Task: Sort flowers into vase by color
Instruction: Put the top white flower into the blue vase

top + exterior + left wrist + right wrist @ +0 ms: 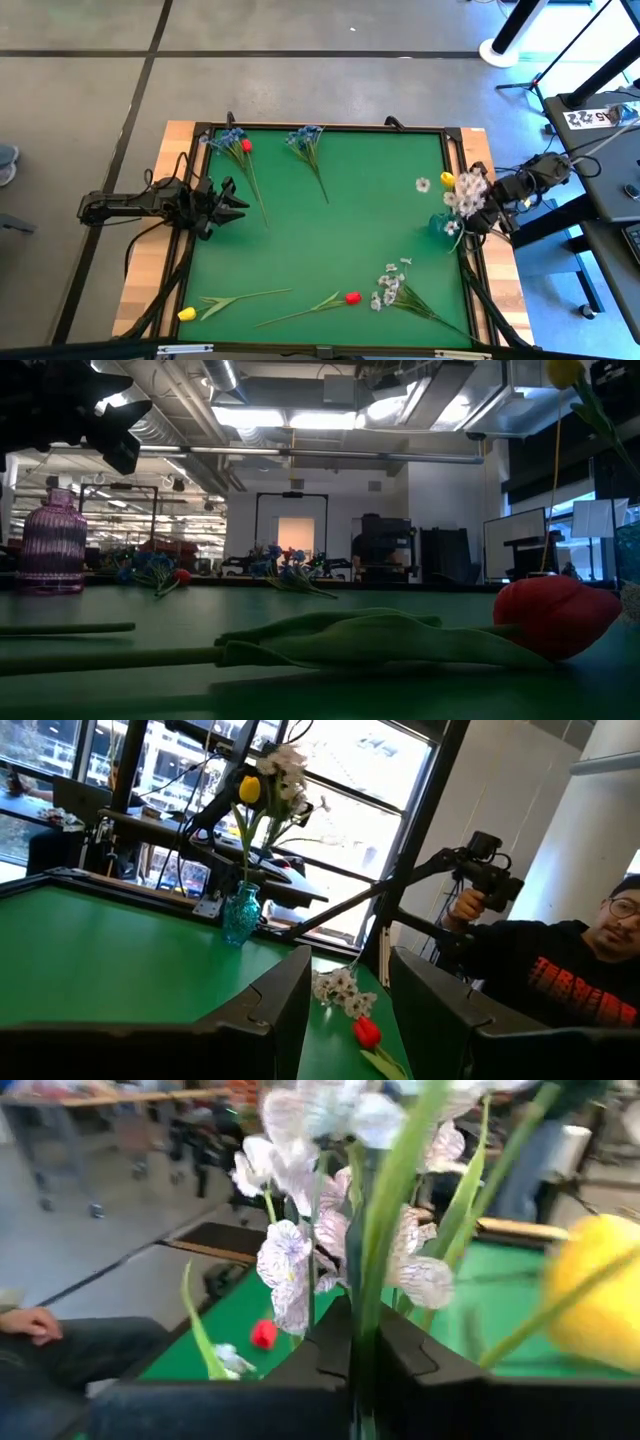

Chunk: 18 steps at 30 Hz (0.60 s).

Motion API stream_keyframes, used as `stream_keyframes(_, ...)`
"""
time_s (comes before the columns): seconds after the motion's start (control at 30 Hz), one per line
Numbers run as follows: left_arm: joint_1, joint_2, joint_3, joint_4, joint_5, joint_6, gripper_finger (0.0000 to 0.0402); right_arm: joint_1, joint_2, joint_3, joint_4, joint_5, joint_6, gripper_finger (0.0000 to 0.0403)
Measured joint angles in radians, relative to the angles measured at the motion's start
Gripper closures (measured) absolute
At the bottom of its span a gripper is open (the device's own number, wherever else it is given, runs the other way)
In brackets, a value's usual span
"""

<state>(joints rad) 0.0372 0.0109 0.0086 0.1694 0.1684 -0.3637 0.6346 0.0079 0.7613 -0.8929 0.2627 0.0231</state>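
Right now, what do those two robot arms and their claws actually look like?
Both arms are dark, nearly black, built of jointed segments with black cables trailing along them. The left claw ends in two angular, pointed dark fingers, broad and wedge-shaped up close. The right claw is equally dark and blocky, its fingers showing flat matte faces.

We note a person point(570, 970) beyond the green table point(330, 240), holding a camera rig point(485, 870) by the windows.
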Motion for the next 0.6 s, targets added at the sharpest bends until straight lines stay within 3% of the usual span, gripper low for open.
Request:
stream_keyframes(0.27,0.0,0.0,0.0,0.0,0.0,0.0,0.0269,0.0,0.111,0.16,-0.36,0.07,0.063,0.0273)
stream_keyframes(0.47,0.0,0.0,0.0,0.0,0.0,0.0,0.0269,0.0,0.244,0.251,-0.55,-0.006,0.138,0.0206)
stream_keyframes(0.6,0.0,0.0,0.0,0.0,0.0,0.0,0.0269,0.0,0.346,0.312,-0.671,-0.038,0.163,0.0181)
